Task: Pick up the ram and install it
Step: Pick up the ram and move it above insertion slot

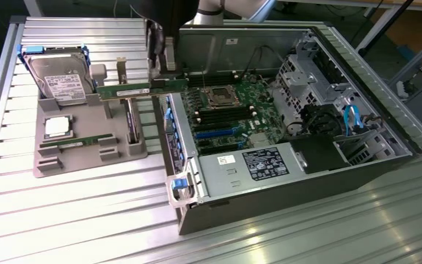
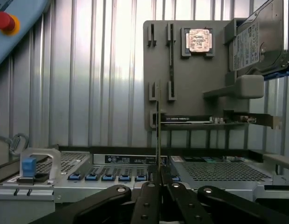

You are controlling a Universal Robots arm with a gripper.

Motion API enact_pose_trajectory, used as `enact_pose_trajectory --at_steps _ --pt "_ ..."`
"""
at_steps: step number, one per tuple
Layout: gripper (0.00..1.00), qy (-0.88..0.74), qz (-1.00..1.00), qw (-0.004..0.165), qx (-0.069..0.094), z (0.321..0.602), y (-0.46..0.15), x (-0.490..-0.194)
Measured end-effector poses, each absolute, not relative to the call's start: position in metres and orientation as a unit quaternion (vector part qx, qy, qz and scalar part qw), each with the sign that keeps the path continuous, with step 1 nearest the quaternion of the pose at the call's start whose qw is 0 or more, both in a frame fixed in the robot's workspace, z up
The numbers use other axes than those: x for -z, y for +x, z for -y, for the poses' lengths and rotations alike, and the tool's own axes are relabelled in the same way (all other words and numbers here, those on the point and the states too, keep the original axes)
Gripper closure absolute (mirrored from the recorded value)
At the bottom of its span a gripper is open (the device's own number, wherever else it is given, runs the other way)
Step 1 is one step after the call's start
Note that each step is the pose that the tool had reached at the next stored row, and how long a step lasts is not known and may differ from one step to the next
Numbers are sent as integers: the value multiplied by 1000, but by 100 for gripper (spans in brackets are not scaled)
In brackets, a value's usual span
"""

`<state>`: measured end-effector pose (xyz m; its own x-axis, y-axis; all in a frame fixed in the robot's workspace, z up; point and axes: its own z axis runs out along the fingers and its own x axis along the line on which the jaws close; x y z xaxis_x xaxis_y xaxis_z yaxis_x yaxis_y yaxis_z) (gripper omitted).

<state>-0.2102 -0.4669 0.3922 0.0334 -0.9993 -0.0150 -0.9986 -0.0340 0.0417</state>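
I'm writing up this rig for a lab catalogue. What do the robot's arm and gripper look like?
The arm is a rounded, pale silver-grey joint section in the exterior view. The gripper is matte black. It has two slim fingers flanked by flat, angled linkage bars. The bars are pinned at their ends with round silver rivets.

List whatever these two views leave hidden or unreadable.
- Wrist view: the ram is edge-on, so its chips are hidden.
- Wrist view: the hard drive is cut off by the frame edge.
- Exterior view: the memory slots are too small to judge their latches.
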Motion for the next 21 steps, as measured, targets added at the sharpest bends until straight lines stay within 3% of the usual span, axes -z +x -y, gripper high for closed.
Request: enact_pose_trajectory --at_steps 21 --pt "88 719 695 10 20 467 -108 -392"
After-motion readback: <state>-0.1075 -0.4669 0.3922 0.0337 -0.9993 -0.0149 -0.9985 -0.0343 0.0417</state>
